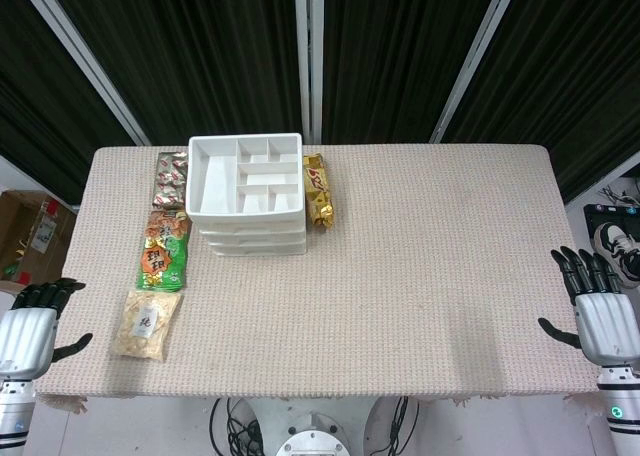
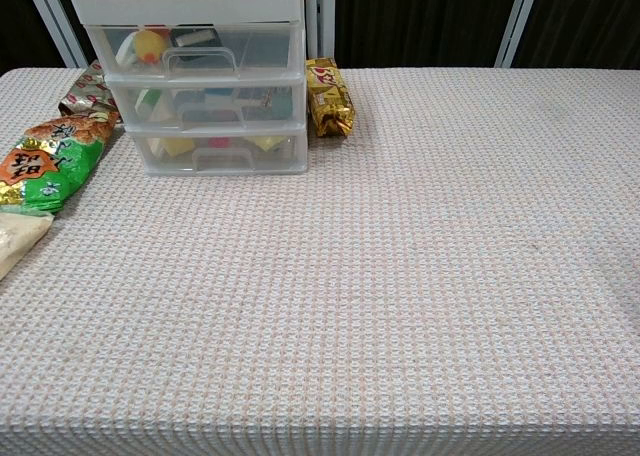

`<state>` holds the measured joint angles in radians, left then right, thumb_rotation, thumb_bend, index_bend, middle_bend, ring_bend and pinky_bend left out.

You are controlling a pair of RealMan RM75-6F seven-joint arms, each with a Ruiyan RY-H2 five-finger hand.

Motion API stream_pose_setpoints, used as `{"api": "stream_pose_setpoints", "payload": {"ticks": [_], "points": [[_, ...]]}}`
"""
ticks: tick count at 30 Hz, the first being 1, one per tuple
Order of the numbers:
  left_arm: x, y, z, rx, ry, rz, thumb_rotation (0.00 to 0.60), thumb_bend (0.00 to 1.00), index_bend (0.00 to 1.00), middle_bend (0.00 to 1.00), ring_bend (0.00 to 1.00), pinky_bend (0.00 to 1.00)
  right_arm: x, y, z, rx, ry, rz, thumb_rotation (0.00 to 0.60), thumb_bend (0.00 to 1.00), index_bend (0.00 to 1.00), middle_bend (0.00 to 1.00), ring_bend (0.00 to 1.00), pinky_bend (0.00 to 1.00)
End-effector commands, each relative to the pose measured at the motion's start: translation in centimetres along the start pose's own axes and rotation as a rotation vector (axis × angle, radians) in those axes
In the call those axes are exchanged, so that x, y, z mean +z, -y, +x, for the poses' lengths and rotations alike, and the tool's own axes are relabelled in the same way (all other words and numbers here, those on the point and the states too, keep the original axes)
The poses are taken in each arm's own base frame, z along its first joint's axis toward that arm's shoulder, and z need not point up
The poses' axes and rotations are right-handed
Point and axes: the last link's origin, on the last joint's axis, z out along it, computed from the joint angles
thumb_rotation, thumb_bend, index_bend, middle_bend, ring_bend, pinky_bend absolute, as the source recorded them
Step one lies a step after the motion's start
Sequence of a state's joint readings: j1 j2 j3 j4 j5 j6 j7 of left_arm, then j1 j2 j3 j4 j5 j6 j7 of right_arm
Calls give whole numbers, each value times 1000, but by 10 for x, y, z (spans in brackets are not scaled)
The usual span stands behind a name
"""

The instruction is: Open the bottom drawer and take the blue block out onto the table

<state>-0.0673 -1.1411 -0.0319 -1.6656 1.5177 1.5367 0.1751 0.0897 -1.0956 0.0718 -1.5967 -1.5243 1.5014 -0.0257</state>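
A white three-drawer cabinet [image 1: 246, 194] [image 2: 200, 76] stands at the table's back left, all drawers closed. Through the clear front of the bottom drawer [image 2: 218, 148] I see yellow and greenish shapes; no blue block is plainly visible there. My left hand [image 1: 28, 328] hangs off the table's left front corner, fingers apart, holding nothing. My right hand [image 1: 600, 311] hangs off the right edge, fingers spread and empty. Neither hand shows in the chest view.
A gold snack packet [image 1: 318, 190] [image 2: 329, 97] lies right of the cabinet. Left of it lie a small candy bag [image 1: 170, 180], a green-orange bag [image 1: 163, 249] [image 2: 45, 161] and a pale bag [image 1: 146, 323]. The woven table cloth [image 1: 420, 256] covers the table.
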Motion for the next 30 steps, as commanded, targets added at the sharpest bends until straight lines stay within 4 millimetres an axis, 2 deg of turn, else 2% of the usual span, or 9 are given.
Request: {"api": "stream_pose_setpoints", "payload": {"ticks": [1,3,5,8,11,15,18,23,30], "points": [[2,-8,3,-31,-13,-20,600,0,265,248,239,232,-4,-5,3,8,-14,1,600,44,0,57,0,0],[8,-22,4,-100,-27,-44,600,0,267,264,258,267,-4,-6,6,16,-23,7,600,47,0,57,0,0],[17,-38,2,-189,-31,-81,600,8,275,296,293,354,-4,-6,9,16,-33,18,600,48,0,57,0,0],[31,-66,-4,-330,-5,-142,600,53,310,377,389,572,-2,-4,13,12,-46,35,600,48,0,57,0,0],[45,-97,-18,-479,80,-199,600,133,336,462,530,799,0,0,17,12,-55,55,600,48,0,57,0,0],[64,-130,-39,-628,206,-226,600,216,359,558,672,942,3,4,20,14,-58,74,600,48,0,57,0,0],[75,-152,-55,-751,287,-206,600,270,367,600,745,994,4,5,19,17,-53,78,600,48,0,57,0,0],[85,-190,-82,-994,427,-142,600,337,363,679,848,1000,5,5,18,21,-48,72,600,49,0,57,0,0],[97,-226,-108,-1320,544,21,600,380,244,789,920,1000,5,5,17,18,-44,69,600,49,0,57,0,0]]}}
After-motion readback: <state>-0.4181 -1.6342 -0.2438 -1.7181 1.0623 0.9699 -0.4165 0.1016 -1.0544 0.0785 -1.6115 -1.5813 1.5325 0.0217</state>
